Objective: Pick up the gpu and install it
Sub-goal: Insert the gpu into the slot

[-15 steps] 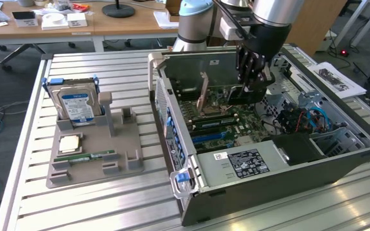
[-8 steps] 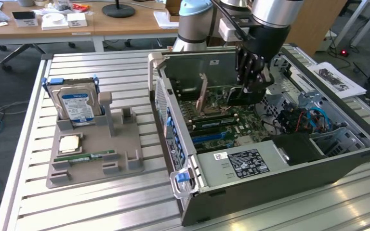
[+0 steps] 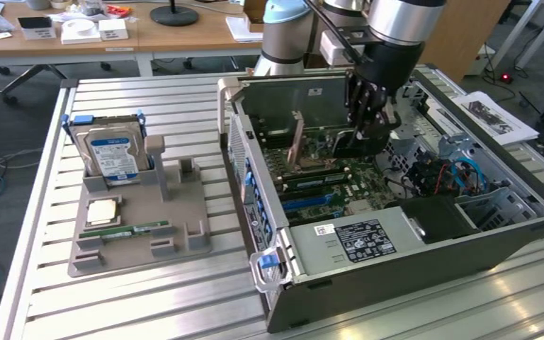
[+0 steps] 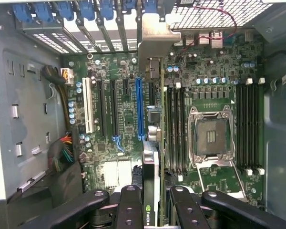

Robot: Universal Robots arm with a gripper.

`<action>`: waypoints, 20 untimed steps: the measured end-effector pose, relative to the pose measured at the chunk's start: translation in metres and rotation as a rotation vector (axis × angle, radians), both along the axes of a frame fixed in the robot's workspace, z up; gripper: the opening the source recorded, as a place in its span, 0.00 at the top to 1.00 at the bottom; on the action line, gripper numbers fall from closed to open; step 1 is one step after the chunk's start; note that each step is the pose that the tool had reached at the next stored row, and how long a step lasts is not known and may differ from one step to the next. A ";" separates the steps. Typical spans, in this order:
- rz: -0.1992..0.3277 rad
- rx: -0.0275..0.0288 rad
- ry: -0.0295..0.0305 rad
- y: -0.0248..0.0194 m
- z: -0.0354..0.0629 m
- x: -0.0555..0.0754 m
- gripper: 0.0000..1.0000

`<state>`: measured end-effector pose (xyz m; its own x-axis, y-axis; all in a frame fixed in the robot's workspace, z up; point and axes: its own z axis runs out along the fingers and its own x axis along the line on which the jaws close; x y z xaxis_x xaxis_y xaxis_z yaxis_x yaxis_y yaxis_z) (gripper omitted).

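Observation:
My gripper [image 3: 365,131] hangs inside the open computer case [image 3: 499,234], shut on the gpu [image 3: 355,145]. In the wrist view the gpu [image 4: 151,162] shows edge-on between my black fingers [image 4: 131,200], with its black cooler and a green logo near the grip. Its silver end bracket [image 4: 152,45] points toward the case's rear slot openings. The card hangs above the motherboard [image 4: 124,119], between the long blue slot [image 4: 140,109] and the memory slots [image 4: 175,124]. I cannot tell whether its lower edge touches a slot.
A grey tray [image 3: 135,237] on the slatted table at the exterior view's left holds a hard drive [image 3: 113,152], a processor chip [image 3: 102,210] and a memory stick [image 3: 125,231]. Inside the case are the empty processor socket [image 4: 210,136], the power supply [image 3: 367,241] and cable bundles [image 4: 62,152].

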<state>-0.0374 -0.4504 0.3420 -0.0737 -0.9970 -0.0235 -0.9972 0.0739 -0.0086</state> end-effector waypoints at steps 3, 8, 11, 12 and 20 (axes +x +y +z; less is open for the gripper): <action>0.000 0.0000 0.0000 0.0000 -0.0028 -0.001 0.73; 0.001 0.0000 -0.0006 0.0000 -0.0074 -0.003 0.73; 0.002 -0.0003 -0.0008 0.0000 -0.0090 -0.004 0.73; 0.002 -0.0004 -0.0007 0.0000 -0.0091 -0.004 0.73; 0.007 0.0006 -0.0011 -0.0071 -0.0129 -0.007 0.73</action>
<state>-0.0444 -0.4575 0.3291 -0.0667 -0.9975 -0.0242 -0.9977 0.0670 -0.0097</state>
